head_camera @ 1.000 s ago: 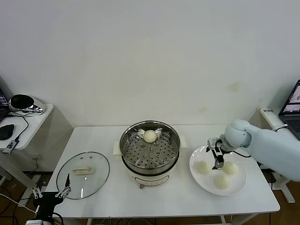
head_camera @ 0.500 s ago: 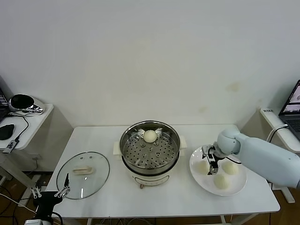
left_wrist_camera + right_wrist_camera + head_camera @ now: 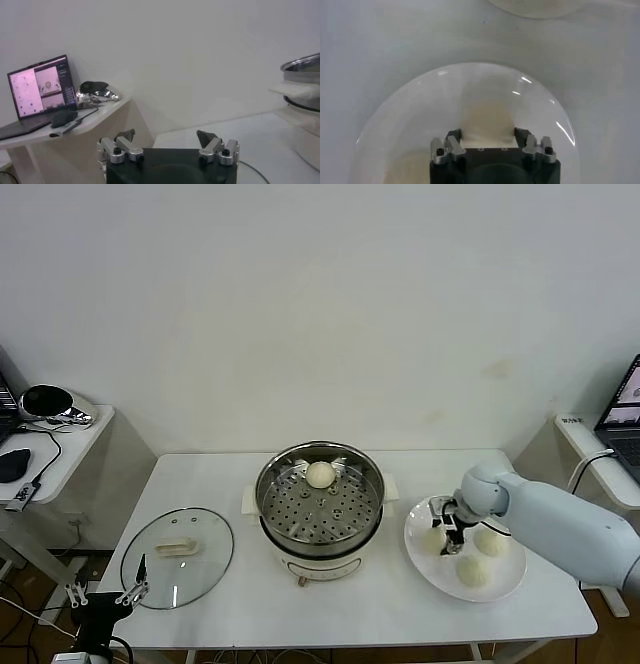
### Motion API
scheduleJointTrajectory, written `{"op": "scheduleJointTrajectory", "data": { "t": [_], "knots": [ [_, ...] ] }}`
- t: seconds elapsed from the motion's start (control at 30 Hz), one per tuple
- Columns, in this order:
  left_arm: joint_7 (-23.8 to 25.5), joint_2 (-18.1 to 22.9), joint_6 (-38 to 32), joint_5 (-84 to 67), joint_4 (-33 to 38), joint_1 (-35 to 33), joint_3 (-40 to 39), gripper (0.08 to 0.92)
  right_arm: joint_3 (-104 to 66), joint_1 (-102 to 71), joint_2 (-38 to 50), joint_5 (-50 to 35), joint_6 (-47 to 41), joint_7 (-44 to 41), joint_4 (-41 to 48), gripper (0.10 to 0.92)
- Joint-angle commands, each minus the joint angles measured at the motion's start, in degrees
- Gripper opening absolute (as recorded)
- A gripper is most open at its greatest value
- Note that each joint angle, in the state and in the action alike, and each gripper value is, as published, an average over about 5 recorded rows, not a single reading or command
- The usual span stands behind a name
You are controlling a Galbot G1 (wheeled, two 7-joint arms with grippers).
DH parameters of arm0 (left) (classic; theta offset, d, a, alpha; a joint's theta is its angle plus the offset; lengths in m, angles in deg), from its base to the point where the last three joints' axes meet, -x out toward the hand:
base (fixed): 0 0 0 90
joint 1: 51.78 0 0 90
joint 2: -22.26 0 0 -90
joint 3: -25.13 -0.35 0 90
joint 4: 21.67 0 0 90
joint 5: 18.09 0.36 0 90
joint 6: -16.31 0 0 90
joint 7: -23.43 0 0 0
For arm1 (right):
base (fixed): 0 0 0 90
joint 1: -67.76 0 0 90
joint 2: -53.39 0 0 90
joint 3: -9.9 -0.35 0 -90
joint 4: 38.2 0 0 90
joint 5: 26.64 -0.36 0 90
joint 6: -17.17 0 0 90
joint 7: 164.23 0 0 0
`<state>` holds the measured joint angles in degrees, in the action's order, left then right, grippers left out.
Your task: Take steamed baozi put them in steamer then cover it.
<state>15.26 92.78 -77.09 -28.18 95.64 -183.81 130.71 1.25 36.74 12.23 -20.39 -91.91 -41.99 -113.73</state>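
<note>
— Right gripper (image 3: 447, 524) sits low over the plate (image 3: 505, 580) at the table's 3 o'clock side. Why there?

— From the head, its jaws are closing on the bun (image 3: 434, 539) nearest the steamer (image 3: 318, 502), likely to carry it across. Two more buns lie on the plate; one bun (image 3: 320, 474) already rests at the tray's 12 o'clock. The lid (image 3: 177, 556) lies flat at 9 o'clock of the pot, kept clear while loading goes on.

— And the left gripper (image 3: 108, 596)?

— Parked high off the table's front-left corner. Its wrist view shows the fingers (image 3: 207, 138) wide apart, holding nothing, the steamer's rim (image 3: 301, 64) off to one side.

— The right wrist view?

— Both fingers (image 3: 521, 136) are closing on the bun's (image 3: 487, 125) flanks, the plate's rim (image 3: 395, 97) curving around it. A firm but gentle squeeze seems wise; dough dents easily.
</note>
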Motion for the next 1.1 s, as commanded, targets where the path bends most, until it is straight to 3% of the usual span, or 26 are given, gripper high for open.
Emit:
{"op": "scheduleJointTrajectory", "data": {
  "t": [0.03,0.37,0.53,0.77,1.1],
  "knots": [
    [-0.01,-0.06,-0.01,0.0,0.1,-0.03,0.03,0.823,-0.2,1.16,0.78,-0.56,0.04,-0.5,-0.82,0.594],
    [0.06,-0.77,0.18,-0.39,0.66,0.41,-0.28,0.823,6.2,19.79,8.07,-11.58,-1.81,-3.15,-8.78,0.608],
    [0.15,-1.91,0.38,-0.76,0.29,0.81,-0.59,0.823,13.34,35.7,6.82,-19.77,-3.59,-3.1,-11.22,0.611],
    [0.39,-3.12,0.83,-1.68,-0.51,1.74,-0.34,0.823,23.28,49.7,-5.1,-32.43,-8.03,-0.05,-13.17,0.617],
    [0.53,-2.57,0.61,-2.21,-0.95,1.28,0.52,0.823,23.52,43.01,-27.39,-42.0,-16.36,7.12,-5.21,0.619]
  ]
}}
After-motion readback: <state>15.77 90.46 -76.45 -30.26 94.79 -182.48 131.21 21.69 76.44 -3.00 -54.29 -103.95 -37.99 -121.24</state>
